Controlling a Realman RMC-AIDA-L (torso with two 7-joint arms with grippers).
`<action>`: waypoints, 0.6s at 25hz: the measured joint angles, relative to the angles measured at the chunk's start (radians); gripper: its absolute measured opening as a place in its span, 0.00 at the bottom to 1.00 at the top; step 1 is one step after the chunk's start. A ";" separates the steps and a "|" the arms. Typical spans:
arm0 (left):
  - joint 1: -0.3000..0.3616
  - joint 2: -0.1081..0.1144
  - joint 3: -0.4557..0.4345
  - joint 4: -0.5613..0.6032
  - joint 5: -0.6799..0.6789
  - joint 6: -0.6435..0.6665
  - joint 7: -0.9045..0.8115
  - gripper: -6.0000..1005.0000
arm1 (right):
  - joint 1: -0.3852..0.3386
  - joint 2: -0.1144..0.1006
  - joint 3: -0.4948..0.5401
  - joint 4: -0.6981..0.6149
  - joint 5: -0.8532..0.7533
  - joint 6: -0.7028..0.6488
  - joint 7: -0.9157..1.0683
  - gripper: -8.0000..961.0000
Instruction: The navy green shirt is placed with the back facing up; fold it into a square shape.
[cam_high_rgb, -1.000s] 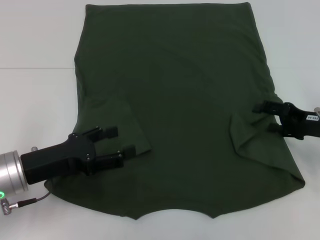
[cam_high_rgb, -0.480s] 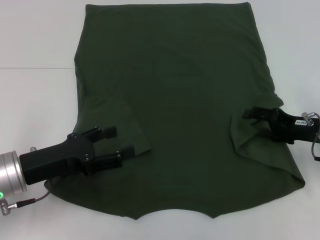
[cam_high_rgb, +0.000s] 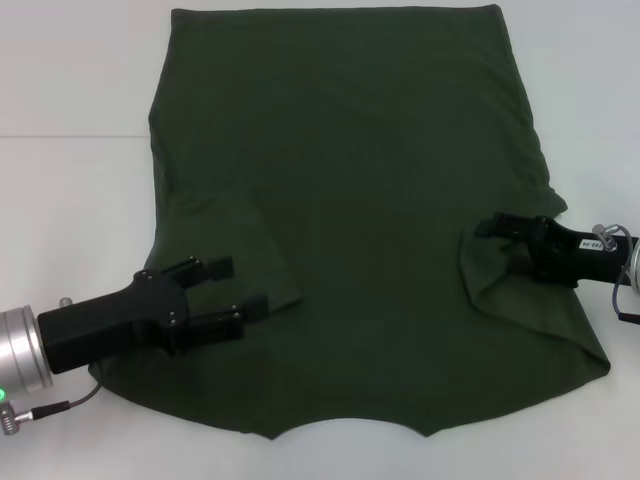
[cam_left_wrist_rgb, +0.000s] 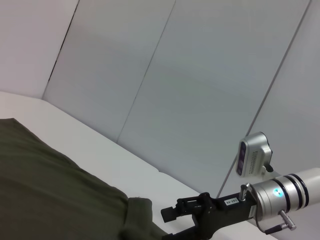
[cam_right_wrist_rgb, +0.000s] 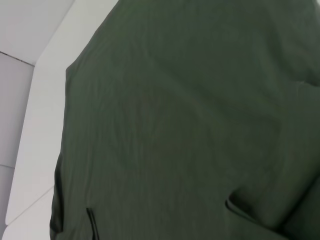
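- The navy green shirt (cam_high_rgb: 350, 200) lies spread flat on the white table (cam_high_rgb: 70, 200), filling most of my head view from 12 o'clock down to 6 o'clock, with its neck opening at the 6 o'clock edge.
- Both short sleeves are folded inward onto the body of the shirt: one flap at about 8 o'clock, the other at about 4 o'clock.
- My left gripper (cam_high_rgb: 235, 292) reaches in from 8 o'clock and is held well above the folded left sleeve; its two fingers are spread apart and hold nothing.
- My right gripper (cam_high_rgb: 500, 238) comes in from 3 o'clock at the edge of the folded right sleeve. Its fingers (cam_high_rgb: 497, 225) are parted, one above and one below the sleeve's edge; I cannot tell whether any cloth lies between them.
- From my left wrist camera, the right gripper (cam_left_wrist_rgb: 172, 224) shows beyond a raised fold of the shirt (cam_left_wrist_rgb: 50, 195).
- My right wrist camera shows only the smooth green shirt (cam_right_wrist_rgb: 190, 125) on the table (cam_right_wrist_rgb: 45, 65).
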 joint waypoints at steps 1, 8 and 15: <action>0.001 0.000 0.000 -0.001 0.000 0.000 0.000 0.93 | 0.001 0.001 -0.002 0.000 0.000 0.000 0.000 0.94; 0.006 0.000 0.000 -0.001 0.000 0.004 0.000 0.93 | -0.005 0.003 -0.011 0.000 0.000 0.008 0.001 0.94; 0.007 0.000 0.000 0.000 0.000 0.005 -0.003 0.93 | -0.009 -0.005 -0.012 -0.004 0.000 0.008 -0.001 0.94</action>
